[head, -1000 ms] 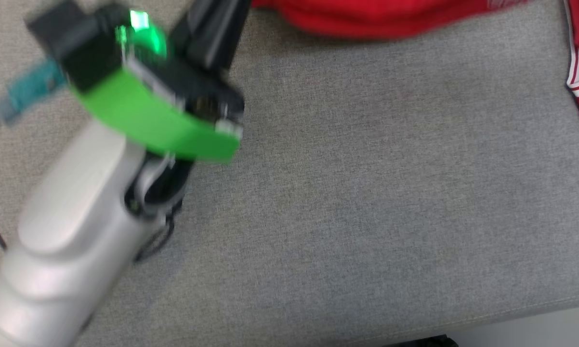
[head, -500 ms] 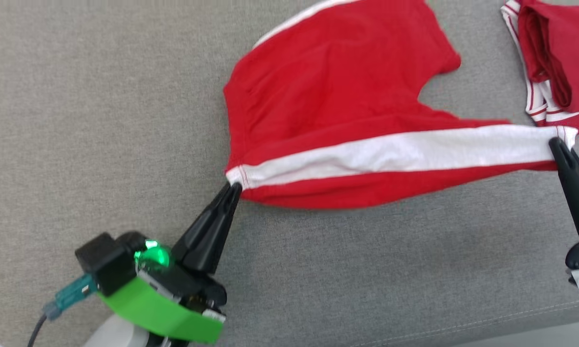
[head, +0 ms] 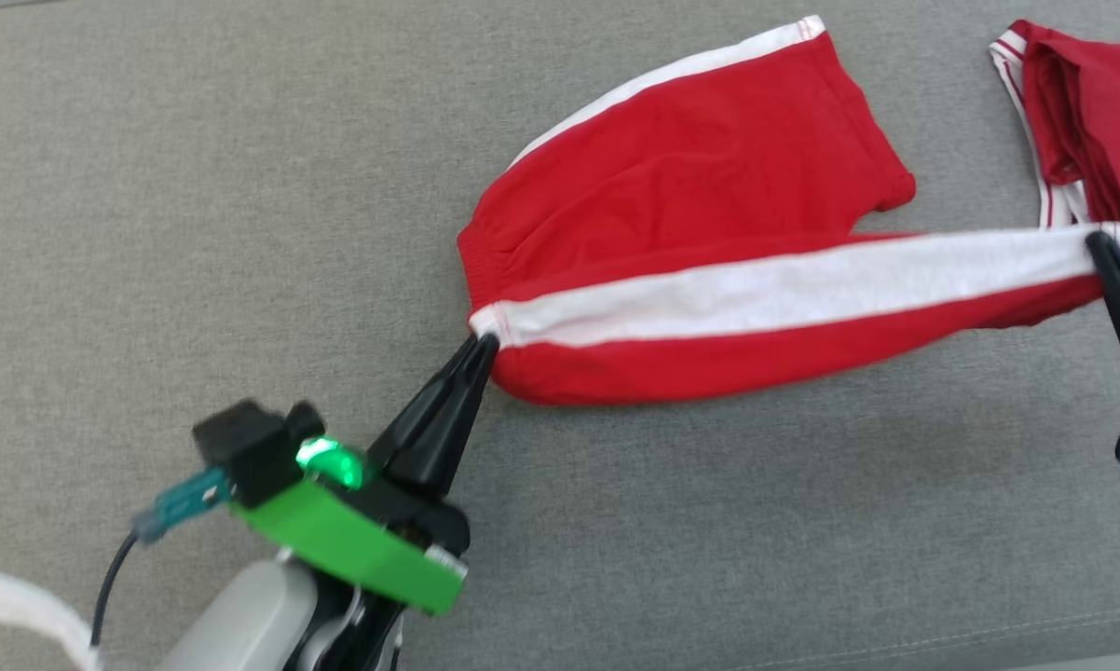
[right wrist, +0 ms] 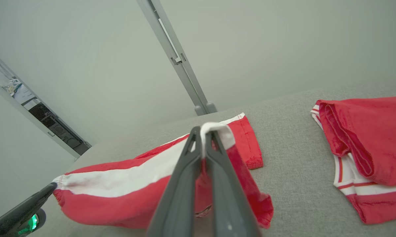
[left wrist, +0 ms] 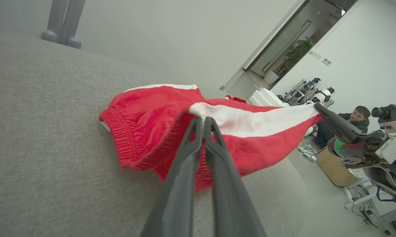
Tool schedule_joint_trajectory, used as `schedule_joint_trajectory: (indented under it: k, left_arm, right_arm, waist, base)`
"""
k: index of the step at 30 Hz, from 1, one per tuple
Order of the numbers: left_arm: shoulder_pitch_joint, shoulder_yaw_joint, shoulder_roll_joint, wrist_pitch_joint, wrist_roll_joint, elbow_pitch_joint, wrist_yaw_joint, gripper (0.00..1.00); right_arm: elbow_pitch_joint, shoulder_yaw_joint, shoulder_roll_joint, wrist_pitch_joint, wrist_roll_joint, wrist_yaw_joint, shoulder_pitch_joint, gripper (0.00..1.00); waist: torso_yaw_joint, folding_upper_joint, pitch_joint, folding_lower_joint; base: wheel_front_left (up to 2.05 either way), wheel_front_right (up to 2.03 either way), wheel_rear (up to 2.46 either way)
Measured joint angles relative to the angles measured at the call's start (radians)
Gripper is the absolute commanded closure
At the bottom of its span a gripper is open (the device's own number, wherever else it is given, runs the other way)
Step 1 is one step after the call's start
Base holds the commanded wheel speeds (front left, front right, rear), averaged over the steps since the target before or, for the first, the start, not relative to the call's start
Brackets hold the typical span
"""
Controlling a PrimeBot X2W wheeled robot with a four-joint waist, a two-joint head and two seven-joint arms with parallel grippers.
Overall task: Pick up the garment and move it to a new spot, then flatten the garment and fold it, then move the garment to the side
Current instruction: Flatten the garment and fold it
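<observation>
Soft red shorts point(head: 690, 186) with a broad white side stripe point(head: 784, 289) stretch taut over the grey woven desk point(head: 197, 186). The left jaws are pinched shut on the gathered waistband corner and the right jaws on the hem, beside another folded red garment point(head: 1100, 121).

Soft, bright, even light is washing over everything, the garment point(head: 672, 186) is casting only a faint, blurry shadow on the grey worktop point(head: 197, 186), a green lamp point(head: 329, 459) is glowing, and both wrist views are bowing at their edges and softening near the lens.
</observation>
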Motion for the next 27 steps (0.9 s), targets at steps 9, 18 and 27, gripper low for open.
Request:
schedule_joint_trajectory:
  k: [9,18,27]
  left_arm:
    - [-0.265,0.006,-0.099,0.055,-0.033,0.233,-0.001,1.0]
    - [-0.444,-0.004,-0.146,0.068,-0.018,0.378,-0.001,1.0]
    - [-0.57,-0.028,-0.181,0.042,0.056,0.515,0.009,1.0]
  right_arm:
    - [0.268,0.155,-0.014,0.043,-0.012,0.0,-0.374,1.0]
    - [0.479,0.345,-0.011,0.06,-0.042,0.0,-0.695,1.0]
    - [0.66,0.514,0.001,0.04,-0.066,0.0,-0.941,1.0]
  waist:
    - [0.039,0.0,0.057,0.0]
    - [0.071,0.0,0.145,0.0]
    - [0.109,0.0,0.237,0.0]
  base:
    - [0.0,0.0,0.0]
    - [0.0,0.0,0.0]
    - [0.0,0.0,0.0]
